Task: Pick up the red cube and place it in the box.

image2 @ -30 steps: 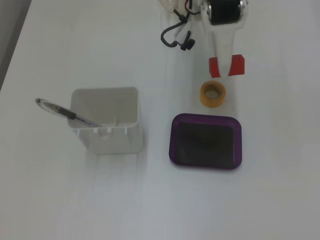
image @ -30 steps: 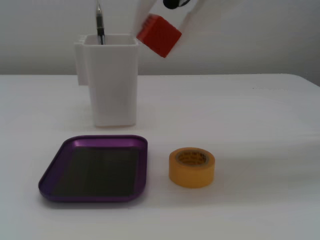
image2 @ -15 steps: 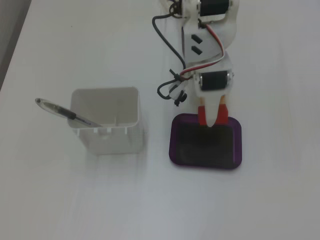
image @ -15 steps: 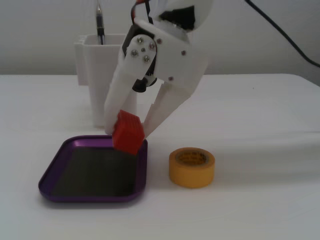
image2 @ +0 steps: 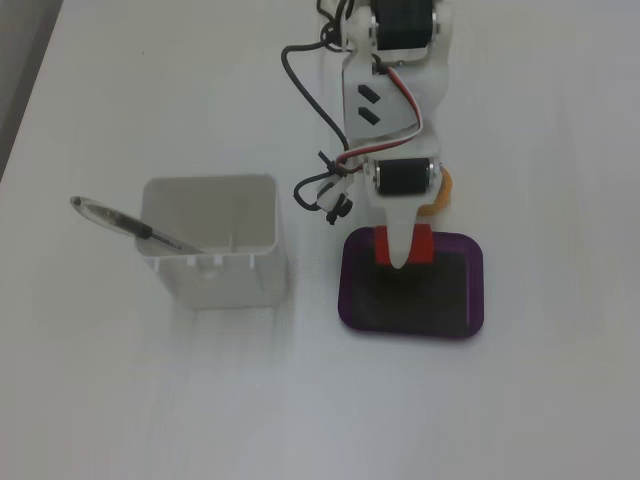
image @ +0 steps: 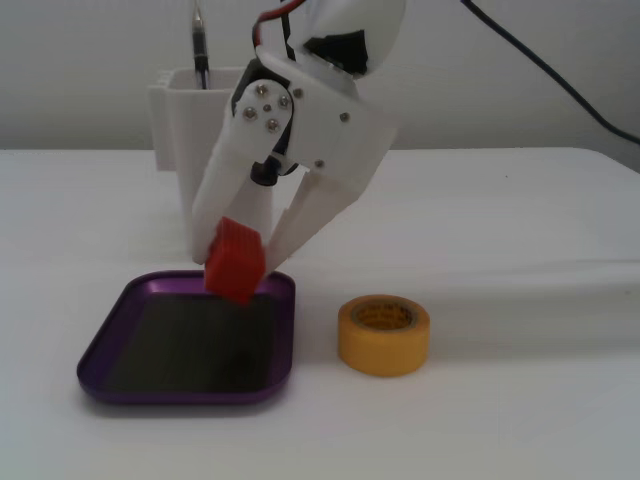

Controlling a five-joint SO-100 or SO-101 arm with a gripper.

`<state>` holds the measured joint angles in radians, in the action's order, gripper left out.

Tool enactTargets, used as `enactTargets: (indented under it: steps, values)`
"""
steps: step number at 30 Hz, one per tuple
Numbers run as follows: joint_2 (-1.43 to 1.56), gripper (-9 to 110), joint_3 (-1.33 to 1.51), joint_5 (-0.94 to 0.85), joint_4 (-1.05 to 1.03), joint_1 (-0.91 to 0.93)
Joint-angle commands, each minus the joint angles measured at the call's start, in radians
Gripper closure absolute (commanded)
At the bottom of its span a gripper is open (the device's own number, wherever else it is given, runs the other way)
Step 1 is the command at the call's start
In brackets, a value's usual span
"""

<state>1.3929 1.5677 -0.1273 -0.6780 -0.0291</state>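
The red cube (image: pixel 236 260) was pinched between the white fingers of the gripper (image: pixel 240 262) and held over the purple tray (image: pixel 110 345), inside its rim, apparently clear of the dark floor. For a clean placement, the cube was judged better lowered close to the floor before the fingers were parted, so it would not tip onto the rim. The yellow tape roll (image: pixel 384 334) and white container (image2: pixel 215 245) stood aside, apart from the tray.
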Motion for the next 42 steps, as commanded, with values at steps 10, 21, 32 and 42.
enactTargets:
  steps: [10,21,32,42]
  values:
    - [-0.029,93,-0.049,0.006,0.011,0.020]
    - [0.109,82,-0.351,0.083,-0.370,0.012]
    - [0.471,81,-0.502,0.083,-0.816,0.011]
    - [0.870,82,0.029,0.089,-0.792,0.025]
